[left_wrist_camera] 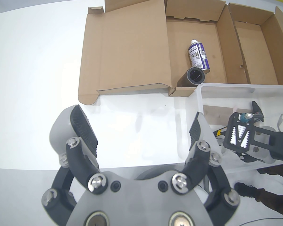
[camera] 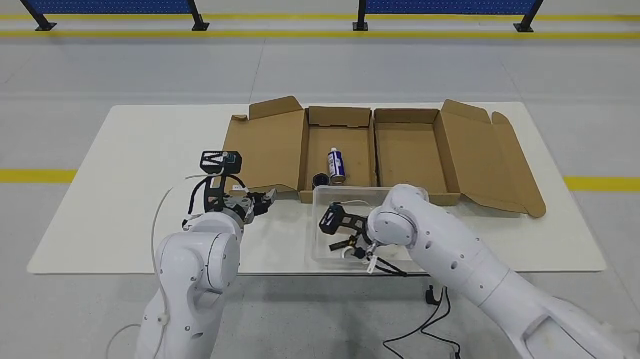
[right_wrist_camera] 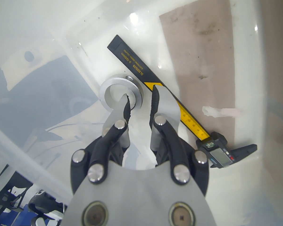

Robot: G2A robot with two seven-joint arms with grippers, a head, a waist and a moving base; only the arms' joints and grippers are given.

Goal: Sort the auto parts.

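Right gripper [right_wrist_camera: 141, 94] narrowly parted astride silver metal ring [right_wrist_camera: 120, 79] in clear plastic bin [right_wrist_camera: 245, 189], apparently unclamped. Left gripper [left_wrist_camera: 138, 114] wide, empty, over white bench [left_wrist_camera: 37, 59].

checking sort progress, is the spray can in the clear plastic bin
No, the spray can lies in the cardboard box, beside a black tube.

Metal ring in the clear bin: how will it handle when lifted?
The metal ring looks solid and rigid, so it is probably heavy for its size. Its smooth machined finish may slip in the right end effector, whose fingers straddle one wall. Lying flat beside the caliper, it likely won't roll unless tipped on edge.
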